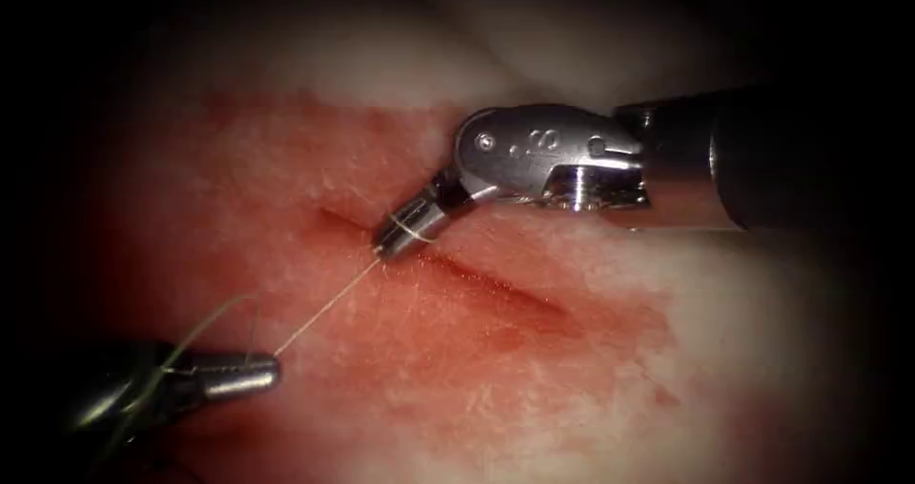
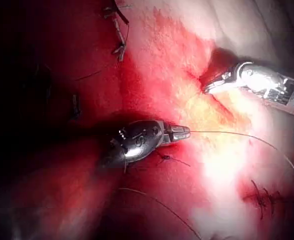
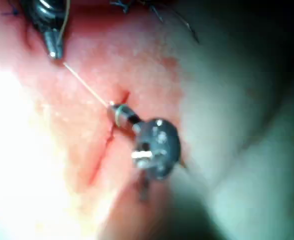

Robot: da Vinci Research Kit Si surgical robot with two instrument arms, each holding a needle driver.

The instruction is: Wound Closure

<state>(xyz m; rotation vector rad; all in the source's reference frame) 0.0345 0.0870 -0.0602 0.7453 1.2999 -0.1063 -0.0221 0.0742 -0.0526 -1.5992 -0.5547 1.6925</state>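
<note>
The cut (image 1: 496,289) runs slantwise across the tissue (image 1: 572,398). My right tool (image 1: 384,246) comes in from the right, and its jaws are closed with their tip at the cut's left end. A turn of thread (image 1: 412,225) lies round those jaws. From that tip a pale thread (image 1: 324,308) runs taut down-left to my left tool (image 1: 272,370), which is shut on it left of the cut. A loose strand (image 1: 214,312) curves up from the left tool. The same taut line (image 3: 87,87) joins the left tool (image 3: 53,50) and right tool (image 3: 113,107). The left tool (image 2: 184,132) grips thread (image 2: 237,134).
Red fluid (image 1: 534,317) stains the tissue around the cut. Dark finished stitches (image 2: 262,197) and cut thread ends (image 2: 118,30) lie on the tissue away from the tools. The right tool's shaft (image 1: 762,160) crosses above the cut's right part.
</note>
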